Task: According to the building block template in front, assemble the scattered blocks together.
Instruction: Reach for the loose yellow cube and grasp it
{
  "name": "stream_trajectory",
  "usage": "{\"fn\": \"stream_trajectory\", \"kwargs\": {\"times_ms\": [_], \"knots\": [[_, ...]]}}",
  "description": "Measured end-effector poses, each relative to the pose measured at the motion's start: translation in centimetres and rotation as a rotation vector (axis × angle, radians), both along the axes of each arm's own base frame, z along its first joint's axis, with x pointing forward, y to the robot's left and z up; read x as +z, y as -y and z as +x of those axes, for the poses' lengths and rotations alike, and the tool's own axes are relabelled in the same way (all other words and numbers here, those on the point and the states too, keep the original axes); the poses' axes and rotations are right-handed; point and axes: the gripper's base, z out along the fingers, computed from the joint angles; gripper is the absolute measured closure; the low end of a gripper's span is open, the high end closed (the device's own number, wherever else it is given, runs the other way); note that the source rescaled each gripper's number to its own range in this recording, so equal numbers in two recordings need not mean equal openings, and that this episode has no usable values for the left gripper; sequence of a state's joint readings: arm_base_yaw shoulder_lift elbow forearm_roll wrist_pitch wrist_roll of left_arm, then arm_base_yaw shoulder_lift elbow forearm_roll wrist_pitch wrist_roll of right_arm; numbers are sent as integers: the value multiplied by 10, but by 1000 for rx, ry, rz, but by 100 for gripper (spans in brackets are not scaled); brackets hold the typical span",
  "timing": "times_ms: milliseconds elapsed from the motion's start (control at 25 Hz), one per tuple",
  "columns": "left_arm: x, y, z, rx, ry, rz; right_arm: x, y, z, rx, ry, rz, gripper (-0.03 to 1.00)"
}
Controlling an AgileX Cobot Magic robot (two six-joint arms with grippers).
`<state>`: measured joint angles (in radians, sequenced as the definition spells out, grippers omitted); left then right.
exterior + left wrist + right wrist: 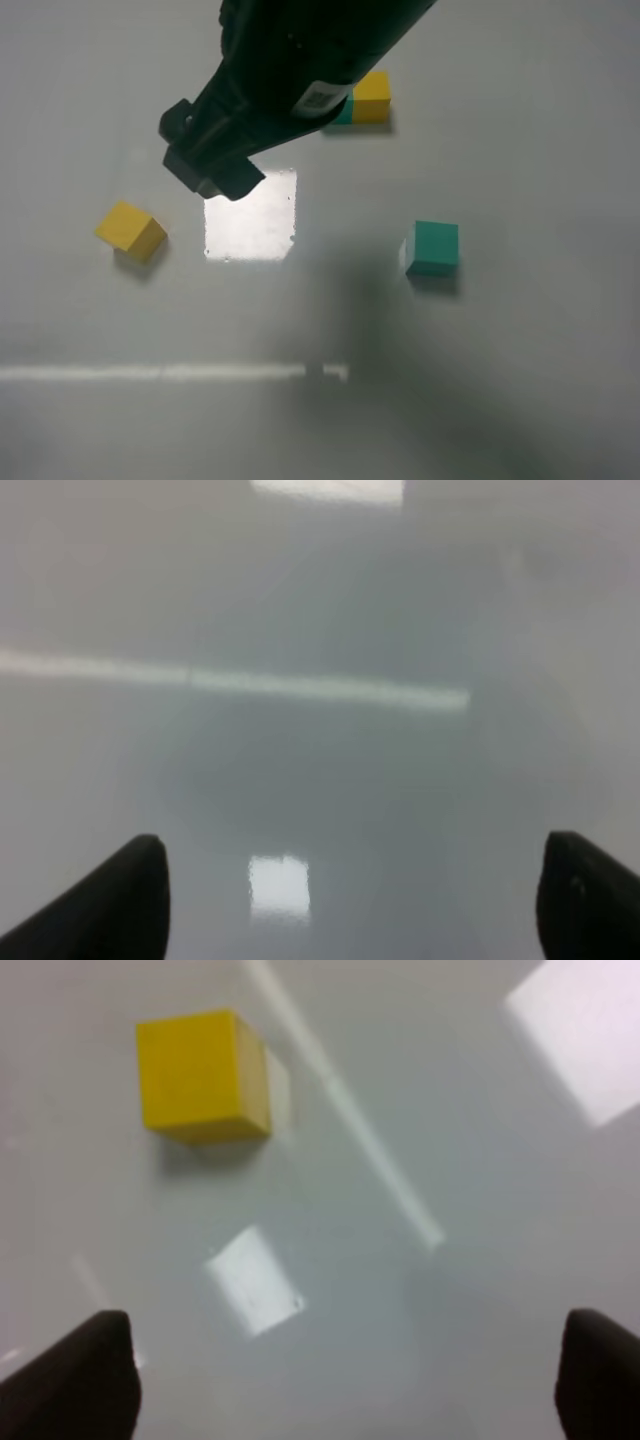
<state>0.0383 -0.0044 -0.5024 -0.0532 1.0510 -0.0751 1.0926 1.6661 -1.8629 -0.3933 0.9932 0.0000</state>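
Observation:
The template [373,97], a small teal-and-yellow bar, lies at the back; a black arm [290,70] covers most of its teal half. The loose yellow cube [131,230] lies at the left and also shows in the right wrist view [200,1075]. The loose teal-green cube [433,248] lies at the right, far from the yellow one. My right gripper [350,1330] is open and empty, above the table and short of the yellow cube. My left gripper [355,845] is open and empty over bare table, with no block in its view.
The table [520,380] is glossy grey. It carries a bright square glare patch [250,215] between the cubes and a long light streak [170,372] nearer the front. The arm's dark shadow falls across the middle.

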Motion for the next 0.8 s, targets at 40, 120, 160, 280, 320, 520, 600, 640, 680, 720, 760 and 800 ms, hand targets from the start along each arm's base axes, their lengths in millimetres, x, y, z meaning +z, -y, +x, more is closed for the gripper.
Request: {"fn": "stream_trajectory", "kwargs": {"times_ms": [40,120,160,280,320,520,600,640,680,720,760,800], "knots": [[0,0,0,0,0,0,-5,-11,4,6,-1,-2,-3],[0,0,0,0,0,0,-13,-29,11,5,-7,-4,-3],[0,0,0,0,0,0,-17,-37,15,5,-10,-6,-3],[0,0,0,0,0,0,-27,-55,23,7,-23,-2,-3],[0,0,0,0,0,0,-28,-59,24,9,-28,10,-3],[0,0,0,0,0,0,-32,-79,28,51,-41,106,-3],[0,0,0,0,0,0,-36,-86,29,68,-53,143,-3],[0,0,0,0,0,0,-39,-90,29,75,-63,158,-3],[0,0,0,0,0,0,-41,-93,30,82,-68,170,-3],[0,0,0,0,0,0,-45,-96,30,89,-73,179,-3],[0,0,0,0,0,0,-48,-100,31,95,-72,187,-3],[0,0,0,0,0,0,-50,-103,29,104,-70,191,-3]]}}
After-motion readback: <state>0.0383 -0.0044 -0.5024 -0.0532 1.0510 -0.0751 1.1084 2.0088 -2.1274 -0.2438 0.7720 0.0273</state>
